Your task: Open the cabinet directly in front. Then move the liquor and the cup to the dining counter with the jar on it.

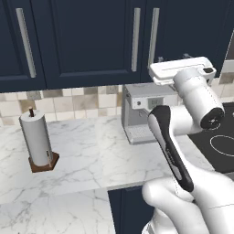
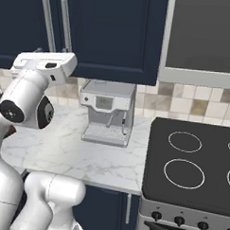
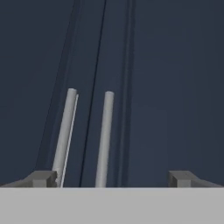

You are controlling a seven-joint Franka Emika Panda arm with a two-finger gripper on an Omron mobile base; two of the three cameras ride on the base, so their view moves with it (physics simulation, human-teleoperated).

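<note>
Across the top of both base views the cabinet (image 1: 91,41) hangs shut, its two handles (image 1: 144,39) side by side at the middle seam. The gripper (image 3: 113,178) faces those handles with its jaws wide apart and nothing between them. Below, a coffee machine (image 2: 107,112) stands on the worktop (image 1: 91,155).

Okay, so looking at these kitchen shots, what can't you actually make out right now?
- Inside of the cabinet: hidden in every view by its shut doors, so the liquor and cup cannot be seen.
- Cabinet handles: lower ends cut off in the hand view.
- Coffee machine: right part hidden by the arm in the left base view.
- Stove: cut off by the right edge in the right base view.
</note>
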